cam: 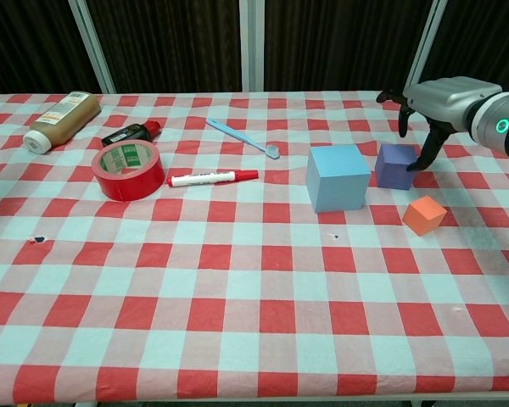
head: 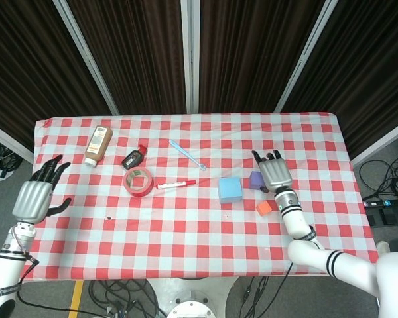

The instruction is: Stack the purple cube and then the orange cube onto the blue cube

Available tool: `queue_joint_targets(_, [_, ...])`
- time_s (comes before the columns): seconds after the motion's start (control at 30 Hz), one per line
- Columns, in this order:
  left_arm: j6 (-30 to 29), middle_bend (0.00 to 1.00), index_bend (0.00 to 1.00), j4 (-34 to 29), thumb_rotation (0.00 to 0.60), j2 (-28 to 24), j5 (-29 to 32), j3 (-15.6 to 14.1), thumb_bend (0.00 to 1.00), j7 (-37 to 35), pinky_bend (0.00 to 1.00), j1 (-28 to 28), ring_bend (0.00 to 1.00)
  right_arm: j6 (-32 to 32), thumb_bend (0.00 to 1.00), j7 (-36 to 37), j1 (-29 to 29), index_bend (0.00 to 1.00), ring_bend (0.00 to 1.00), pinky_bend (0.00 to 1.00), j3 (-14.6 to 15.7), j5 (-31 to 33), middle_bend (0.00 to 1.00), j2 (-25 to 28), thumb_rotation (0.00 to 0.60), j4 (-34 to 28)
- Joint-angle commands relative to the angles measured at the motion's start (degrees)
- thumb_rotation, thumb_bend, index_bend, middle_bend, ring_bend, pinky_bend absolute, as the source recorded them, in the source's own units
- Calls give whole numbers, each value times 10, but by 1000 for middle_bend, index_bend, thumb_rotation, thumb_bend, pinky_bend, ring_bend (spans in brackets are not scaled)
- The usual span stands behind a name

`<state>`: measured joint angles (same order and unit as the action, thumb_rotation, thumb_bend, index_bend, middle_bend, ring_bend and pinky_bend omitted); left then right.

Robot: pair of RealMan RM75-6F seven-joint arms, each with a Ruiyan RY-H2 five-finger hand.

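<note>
The blue cube (head: 230, 189) (cam: 338, 176) stands right of the table's middle. Just to its right is the smaller purple cube (head: 254, 179) (cam: 394, 166), and the small orange cube (head: 263, 208) (cam: 424, 215) lies nearer the front edge. My right hand (head: 273, 175) (cam: 441, 100) hovers over the purple cube with its fingers spread and holds nothing. One finger reaches down beside the cube's right edge; whether it touches I cannot tell. In the head view the hand leaves most of the purple cube in view. My left hand (head: 34, 197) is open off the table's left edge, fingers apart, and does not show in the chest view.
On the left half lie a brown bottle (head: 98, 144) (cam: 61, 119), a small black bottle (head: 134, 158) (cam: 131, 132), a red tape roll (head: 138, 181) (cam: 129, 169), a red-capped marker (head: 176, 184) (cam: 212, 178) and a light blue toothbrush (head: 187, 154) (cam: 243, 136).
</note>
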<state>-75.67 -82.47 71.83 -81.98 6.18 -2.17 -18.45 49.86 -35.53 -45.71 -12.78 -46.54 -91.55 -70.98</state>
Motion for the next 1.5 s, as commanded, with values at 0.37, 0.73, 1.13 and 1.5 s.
queue_joint_targets(0.37, [5, 108, 167, 7, 600, 0, 7, 2, 311, -7, 236, 0, 89, -37, 64, 12, -20, 49, 161, 88, 9, 21, 366, -19, 600, 36])
queue_joint_targets(0.73, [6, 109, 167, 9, 600, -1, 11, 3, 311, -10, 236, 1, 89, -43, 120, 42, -25, 49, 191, 87, 12, 9, 434, -17, 600, 40])
queue_joint_targets(1.13, [12, 108, 166, 13, 600, 0, 14, 3, 311, -12, 236, 0, 89, 15, 132, 10, -27, 50, 204, 87, 2, -8, 448, 67, 600, -83])
queue_joint_targets(1.5, [14, 109, 166, 15, 600, -1, 24, 6, 311, -1, 236, 2, 89, 96, 135, -88, -35, 50, 208, 87, 12, 4, 452, 154, 600, -271])
